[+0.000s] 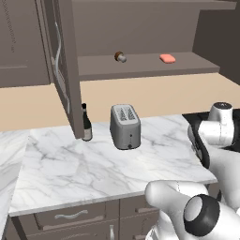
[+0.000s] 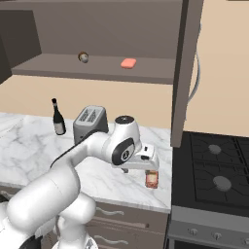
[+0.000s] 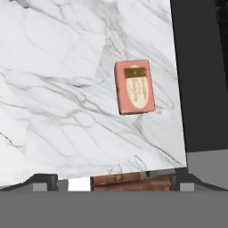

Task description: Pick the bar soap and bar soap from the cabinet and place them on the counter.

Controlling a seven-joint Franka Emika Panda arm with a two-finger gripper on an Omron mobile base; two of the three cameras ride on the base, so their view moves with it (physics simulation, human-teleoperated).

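One salmon-pink bar soap [image 1: 167, 58] [image 2: 128, 63] lies on the shelf of the open dark cabinet [image 1: 140, 68] [image 2: 58, 65]. The other bar soap [image 2: 151, 178] [image 3: 135, 87] lies flat on the white marble counter [image 1: 93, 164] [image 2: 29, 141] [image 3: 53, 89], near its right end beside the stove. My gripper [image 2: 146, 169] [image 3: 113, 181] hangs just above the counter, close to that soap but apart from it. It is open, with nothing between its fingers.
A silver toaster [image 1: 125, 126] [image 2: 90, 121] and a dark bottle [image 1: 86, 123] [image 2: 58, 118] stand at the back of the counter. A small round knob-like object [image 1: 120, 56] [image 2: 83, 57] sits on the shelf. Open cabinet doors [image 1: 61, 70] [image 2: 187, 73] jut out. The black stove [image 2: 214, 170] [image 3: 200, 67] adjoins the counter.
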